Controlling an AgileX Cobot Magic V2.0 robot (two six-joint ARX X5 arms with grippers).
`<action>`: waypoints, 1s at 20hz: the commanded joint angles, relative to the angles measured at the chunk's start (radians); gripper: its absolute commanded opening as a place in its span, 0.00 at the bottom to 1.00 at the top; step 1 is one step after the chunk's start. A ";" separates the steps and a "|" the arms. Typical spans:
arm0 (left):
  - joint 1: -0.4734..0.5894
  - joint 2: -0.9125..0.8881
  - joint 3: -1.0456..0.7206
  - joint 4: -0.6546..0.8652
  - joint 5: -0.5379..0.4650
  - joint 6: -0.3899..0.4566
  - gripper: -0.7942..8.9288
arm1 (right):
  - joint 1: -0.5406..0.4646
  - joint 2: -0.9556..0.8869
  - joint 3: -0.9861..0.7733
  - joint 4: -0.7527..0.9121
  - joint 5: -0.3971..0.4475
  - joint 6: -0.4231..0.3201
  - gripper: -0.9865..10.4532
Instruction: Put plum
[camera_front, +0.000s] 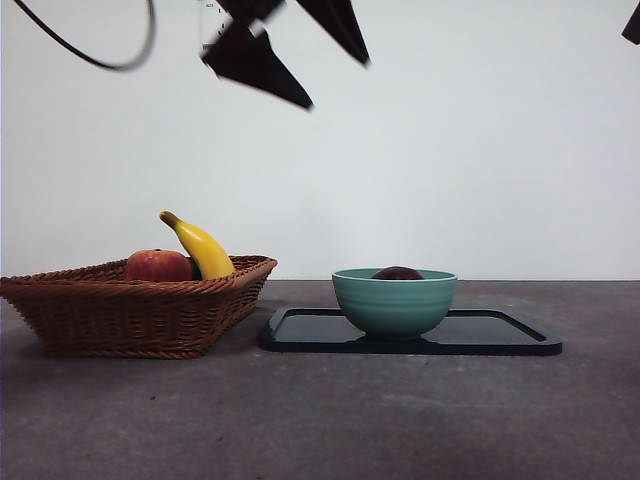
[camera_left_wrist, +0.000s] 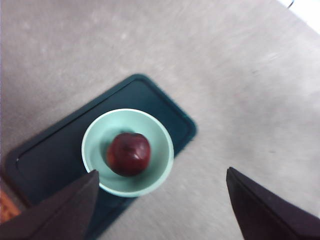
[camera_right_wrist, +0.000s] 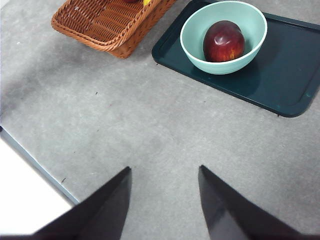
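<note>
Sitting in the green bowl (camera_front: 394, 302), the plum (camera_left_wrist: 128, 154) rests on the bowl's bottom, w/ only its dark top showing over the rim from the front. Bowl stands on a dark tray (camera_front: 500, 334), toward the tray's end nearest the basket (camera_front: 130, 310). Tray lies flat on the grey worktop (camera_front: 320, 420).

My left claw (camera_left_wrist: 160, 200) hangs high above the bowl, jaws spread wide, nothing between them; plum is just apart from one jaw tip in the left wrist view, not touching. In the front view this claw shows as dark, blurred shapes at the top edge, up and to the left of the bowl, well clear of it.

My right claw (camera_right_wrist: 164, 200) hovers over bare worktop, jaws parted, holding nothing; bowl & tray are well apart from it. In the front view it's only a black tip at the top right corner.

Basket is wicker, just beside the tray, w/ a red-orange apple (camera_front: 158, 266) & a yellow banana (camera_front: 202, 247) inside, banana leaning up over the rim, touching the apple.
</note>
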 joint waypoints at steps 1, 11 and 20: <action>-0.020 0.089 0.061 0.033 -0.009 0.013 0.50 | 0.006 0.004 0.003 0.010 -0.003 0.003 0.27; -0.074 0.326 0.089 0.204 -0.113 0.021 0.50 | 0.006 0.004 0.003 0.001 -0.003 0.003 0.27; -0.106 0.441 0.089 0.226 -0.162 0.040 0.50 | 0.006 0.004 0.003 -0.015 -0.003 0.002 0.27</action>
